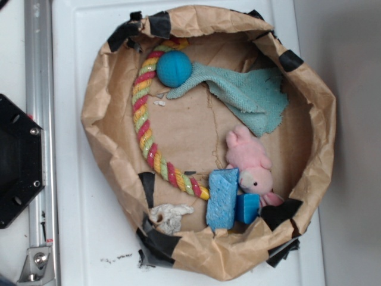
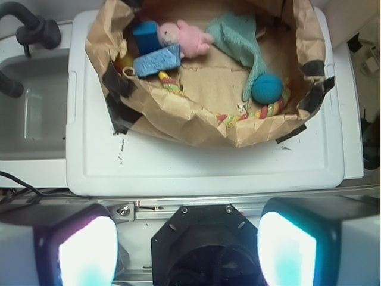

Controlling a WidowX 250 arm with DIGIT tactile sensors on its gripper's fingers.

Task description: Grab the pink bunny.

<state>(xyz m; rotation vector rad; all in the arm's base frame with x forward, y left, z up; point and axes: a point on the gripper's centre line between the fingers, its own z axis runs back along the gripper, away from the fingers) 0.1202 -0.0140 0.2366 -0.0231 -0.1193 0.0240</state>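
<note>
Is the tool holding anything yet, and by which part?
Nothing is held. The tool is open, back over the base, and the pink bunny lies untouched in the paper-lined bin.

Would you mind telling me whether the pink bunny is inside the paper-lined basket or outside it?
Inside. The pink bunny lies on the floor of the paper basket, within its crumpled rim, touching the blue sponge.
</note>
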